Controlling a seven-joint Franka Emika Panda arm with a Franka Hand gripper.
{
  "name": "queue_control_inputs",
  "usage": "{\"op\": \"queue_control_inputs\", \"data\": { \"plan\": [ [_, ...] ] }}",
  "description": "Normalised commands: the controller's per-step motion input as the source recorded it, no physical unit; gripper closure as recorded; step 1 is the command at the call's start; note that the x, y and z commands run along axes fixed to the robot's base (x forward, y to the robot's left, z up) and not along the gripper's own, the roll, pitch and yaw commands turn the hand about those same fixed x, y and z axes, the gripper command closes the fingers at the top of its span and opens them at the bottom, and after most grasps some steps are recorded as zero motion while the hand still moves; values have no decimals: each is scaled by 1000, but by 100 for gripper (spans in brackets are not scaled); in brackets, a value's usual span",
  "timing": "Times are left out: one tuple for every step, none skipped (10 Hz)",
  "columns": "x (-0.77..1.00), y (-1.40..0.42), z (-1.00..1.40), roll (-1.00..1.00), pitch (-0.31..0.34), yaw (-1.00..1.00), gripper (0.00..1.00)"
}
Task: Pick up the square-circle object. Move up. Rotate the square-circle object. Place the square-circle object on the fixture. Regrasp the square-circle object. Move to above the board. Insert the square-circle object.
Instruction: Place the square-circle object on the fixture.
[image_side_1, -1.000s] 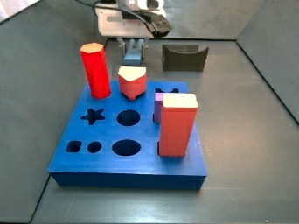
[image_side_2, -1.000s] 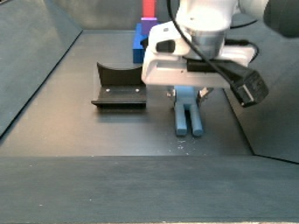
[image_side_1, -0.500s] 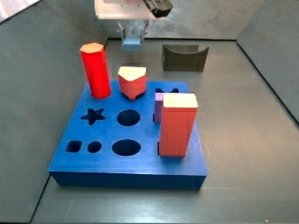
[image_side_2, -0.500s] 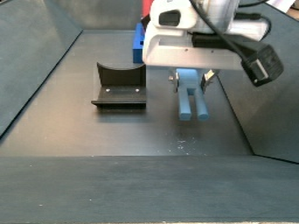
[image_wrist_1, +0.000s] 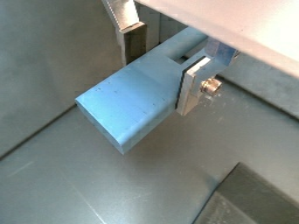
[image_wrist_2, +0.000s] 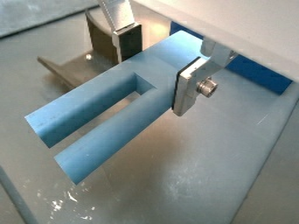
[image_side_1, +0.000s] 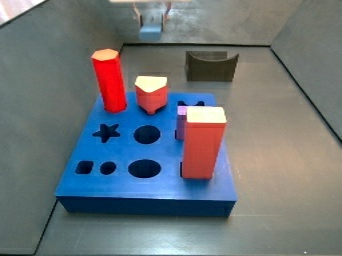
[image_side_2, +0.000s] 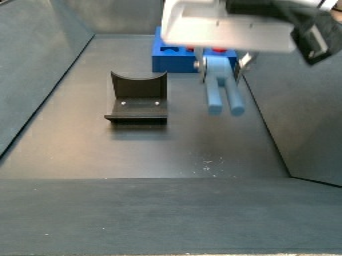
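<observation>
High above the dark floor, the pincer (image_side_2: 221, 72) grips the grey-blue square-circle object (image_side_2: 222, 94) between its silver fingers (image_wrist_2: 191, 83), the peg hanging clear of the ground. Beside and below it sits the fixture (image_side_2: 136, 98); farther back lies the blue board (image_side_2: 168, 52).

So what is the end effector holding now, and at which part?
The end effector holds the square-circle object, lifted above the floor, with its fingers clamped around its middle; the rest hangs free.
</observation>
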Motion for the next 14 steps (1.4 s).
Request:
{"op": "queue_control_inputs", "data": {
  "plan": [
    [-26,6,1000,56,56,2,100],
    [-28,10,987,70,64,4,100],
    [-24,10,833,80,72,5,100],
    [-16,10,625,91,86,6,100],
    [-8,12,471,98,97,9,100],
    [4,12,269,101,114,14,100],
    [6,11,168,99,123,18,100],
    [1000,-717,242,400,-329,256,100],
    [1000,-718,235,394,-320,252,100],
    [1000,-661,166,351,-224,187,100],
    [1000,-543,127,268,-143,136,100],
    [872,-297,79,167,-54,83,100],
    [770,-187,27,127,-19,59,100],
    [653,-100,-9,129,9,53,100]
  ]
}}
